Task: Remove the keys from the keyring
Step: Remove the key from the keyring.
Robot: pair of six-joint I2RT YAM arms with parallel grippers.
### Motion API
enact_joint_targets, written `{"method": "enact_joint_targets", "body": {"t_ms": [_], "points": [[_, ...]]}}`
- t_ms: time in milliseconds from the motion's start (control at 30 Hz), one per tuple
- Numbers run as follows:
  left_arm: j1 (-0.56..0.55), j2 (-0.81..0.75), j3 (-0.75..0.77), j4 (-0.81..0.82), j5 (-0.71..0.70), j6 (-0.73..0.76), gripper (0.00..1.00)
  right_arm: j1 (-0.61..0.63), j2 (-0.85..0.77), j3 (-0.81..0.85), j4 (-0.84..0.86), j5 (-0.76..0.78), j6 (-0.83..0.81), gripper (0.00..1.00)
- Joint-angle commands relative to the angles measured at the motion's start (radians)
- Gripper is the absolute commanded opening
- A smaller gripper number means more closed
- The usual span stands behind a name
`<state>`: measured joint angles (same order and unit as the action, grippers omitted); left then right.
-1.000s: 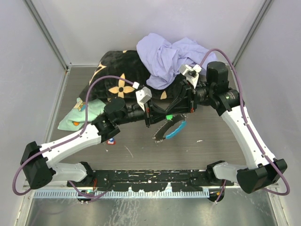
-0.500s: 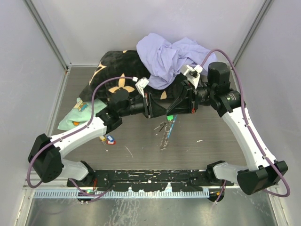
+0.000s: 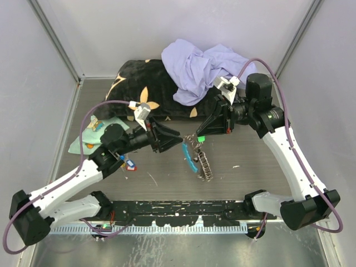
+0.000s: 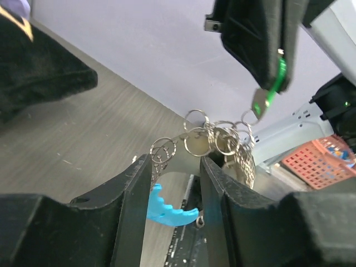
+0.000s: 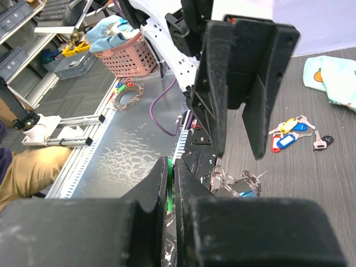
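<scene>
My right gripper [image 3: 201,136] is shut on a green key tag [image 5: 169,189], also seen in the left wrist view [image 4: 268,95]. The keyring hangs from that tag: silver rings and chain [image 3: 204,163] dangling well above the table, with the light-blue crescent [image 3: 189,156] beside them. My left gripper [image 3: 174,136] is open, just left of the keyring. In its wrist view the rings [image 4: 214,139] sit just beyond the fingertips [image 4: 146,167] and the crescent [image 4: 167,207] shows through the gap. Loose keys with blue, red and yellow tags [image 3: 127,163] lie on the table by the left arm; they also show in the right wrist view [image 5: 289,133].
A black patterned cushion [image 3: 139,89] lies at the back with a lavender cloth [image 3: 200,64] heaped on it. A mint-green cloth [image 3: 92,136] lies at the left. A black rail [image 3: 178,211] runs along the near edge.
My left arm has pulled back to the left, away from the right gripper, and its jaws are apart. The keyring now dangles from the right gripper, the crescent swung left.
</scene>
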<state>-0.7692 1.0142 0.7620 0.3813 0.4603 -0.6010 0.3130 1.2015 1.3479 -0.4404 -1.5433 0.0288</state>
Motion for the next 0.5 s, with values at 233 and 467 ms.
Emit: {"method": "enact_joint_targets", "body": {"t_ms": [233, 467], "points": [[-0.048, -0.158, -0.061, 0.150, 0.089, 0.236, 0.38, 0.001, -0.021, 0.014, 0.043, -0.069, 0.017, 0.01], [-0.233, -0.154, -0.031, 0.132, 0.106, 0.445, 0.27, 0.001, -0.019, 0.013, 0.043, -0.070, 0.017, 0.01]]}}
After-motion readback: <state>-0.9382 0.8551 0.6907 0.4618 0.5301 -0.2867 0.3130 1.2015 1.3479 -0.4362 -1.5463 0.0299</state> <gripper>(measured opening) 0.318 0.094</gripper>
